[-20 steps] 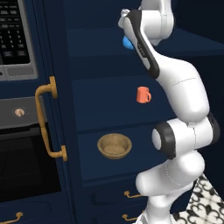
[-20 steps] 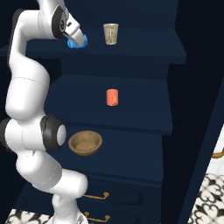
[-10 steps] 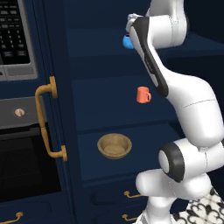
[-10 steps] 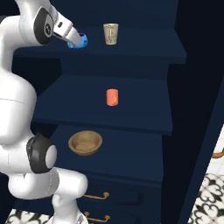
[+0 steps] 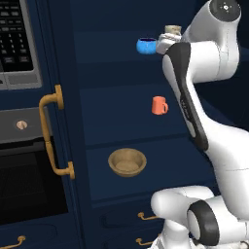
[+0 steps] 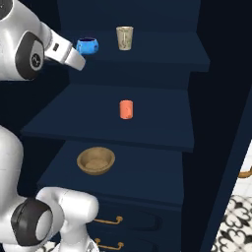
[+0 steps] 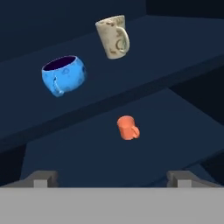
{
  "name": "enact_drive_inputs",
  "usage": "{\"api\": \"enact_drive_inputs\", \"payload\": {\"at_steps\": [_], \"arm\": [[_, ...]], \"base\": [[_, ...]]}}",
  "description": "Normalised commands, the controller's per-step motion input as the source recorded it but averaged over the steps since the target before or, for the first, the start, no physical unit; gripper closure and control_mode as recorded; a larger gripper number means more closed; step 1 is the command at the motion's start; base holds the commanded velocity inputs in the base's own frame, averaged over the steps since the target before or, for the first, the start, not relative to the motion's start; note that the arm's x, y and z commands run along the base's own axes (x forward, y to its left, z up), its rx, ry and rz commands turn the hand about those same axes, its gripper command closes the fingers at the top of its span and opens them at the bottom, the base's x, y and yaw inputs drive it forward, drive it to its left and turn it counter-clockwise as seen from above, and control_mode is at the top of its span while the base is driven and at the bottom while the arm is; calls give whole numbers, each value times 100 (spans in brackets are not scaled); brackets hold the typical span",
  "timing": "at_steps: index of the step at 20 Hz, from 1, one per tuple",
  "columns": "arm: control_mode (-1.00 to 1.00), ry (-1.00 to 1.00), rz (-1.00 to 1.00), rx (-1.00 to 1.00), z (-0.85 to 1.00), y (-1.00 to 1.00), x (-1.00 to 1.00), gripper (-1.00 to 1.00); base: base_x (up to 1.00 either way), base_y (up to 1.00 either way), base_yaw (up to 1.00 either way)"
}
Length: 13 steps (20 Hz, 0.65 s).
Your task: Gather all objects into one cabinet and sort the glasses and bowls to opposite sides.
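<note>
With its jaws spread wide and empty, the tool (image 7: 112, 177) hangs before the cabinet (image 6: 147, 54). On the top shelf the blue mug (image 6: 87, 46) sits towards the left edge, near the beige mug (image 6: 124, 38); the orange-red mug (image 6: 126, 109) and wooden bowl (image 6: 96, 160) occupy lower shelves. Reaching carelessly could knock the blue mug against the beige one.

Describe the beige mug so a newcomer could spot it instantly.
Find the tall dark navy cabinet with open shelves and look at its top occupied shelf. Two vessels stand there: the blue mug on the left and, beside it but apart, the beige mug. It is the taller, paler one with faint dark markings, unlike the plain orange-red mug one shelf below.
</note>
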Motion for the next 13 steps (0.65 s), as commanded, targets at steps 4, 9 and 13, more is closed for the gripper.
{"api": "enact_drive_inputs", "payload": {"at_steps": [4,9,13], "arm": [[-100,0,5,-7,-52,-37,-100,-100],[-100,9,6,-9,-75,-42,-83,-100],[-100,17,16,-7,-96,-54,-13,-100]], "base": [[0,0,0],[0,0,0],[0,0,0]]}}
